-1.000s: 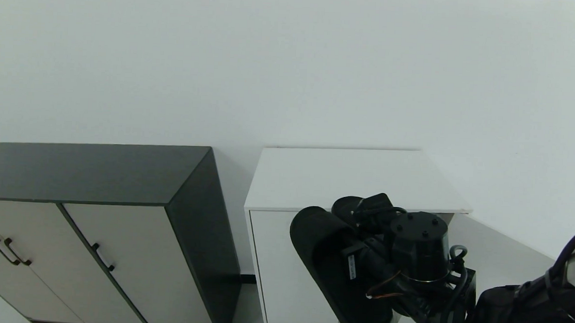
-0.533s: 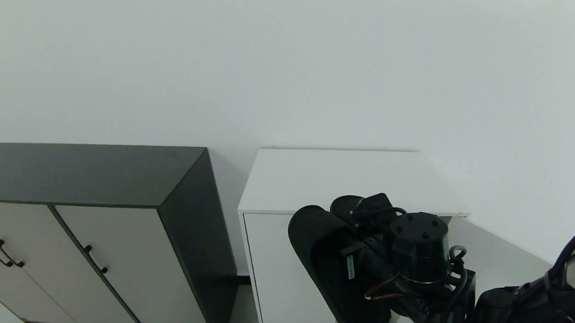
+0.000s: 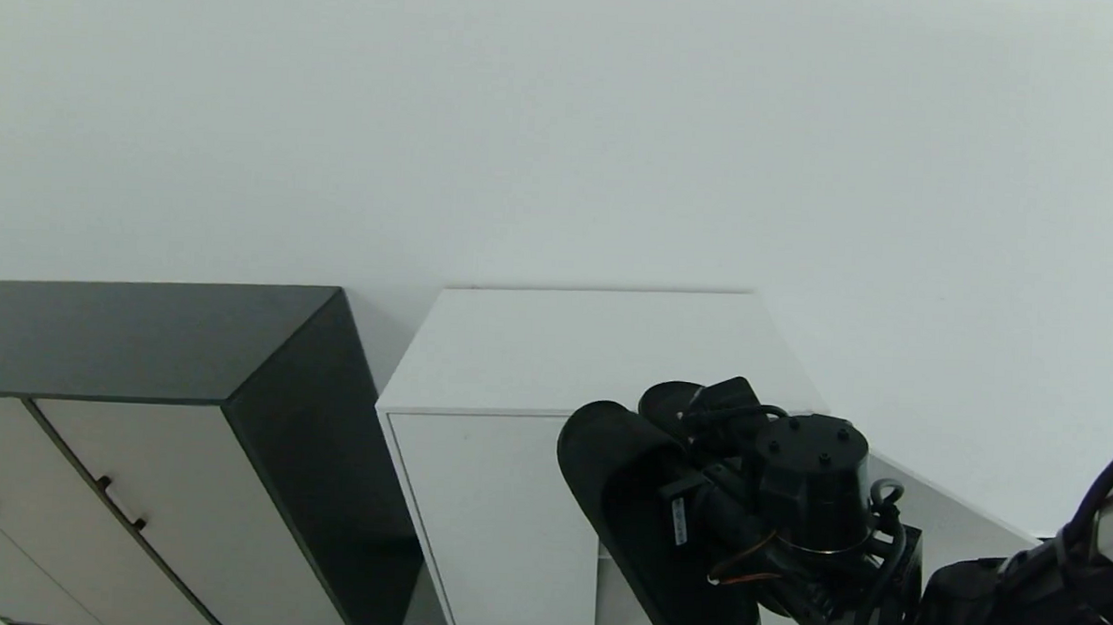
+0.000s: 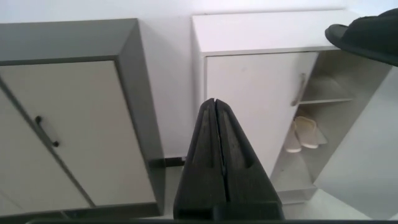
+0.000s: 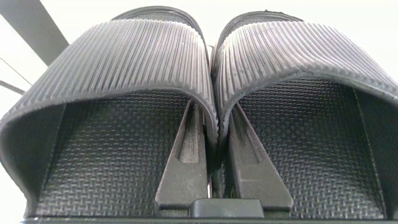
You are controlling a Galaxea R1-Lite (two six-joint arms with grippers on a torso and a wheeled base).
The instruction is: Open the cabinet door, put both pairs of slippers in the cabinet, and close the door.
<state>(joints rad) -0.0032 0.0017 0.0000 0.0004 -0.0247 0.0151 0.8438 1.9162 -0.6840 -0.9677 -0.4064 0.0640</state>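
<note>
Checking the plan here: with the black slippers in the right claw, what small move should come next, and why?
Probably carry the black slippers in the right claw toward the open compartment of the white cabinet: a pale pair lies inside, and the shelf above it looks free.

Plain white wall [image 3: 565,116] behind a dark-topped cabinet [image 3: 142,337] with pale doors [image 3: 209,523]

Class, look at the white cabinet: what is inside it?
A pair of pale slippers lies low in the open side of the white cabinet, beneath a shelf. The closed door beside them hides the rest.
</note>
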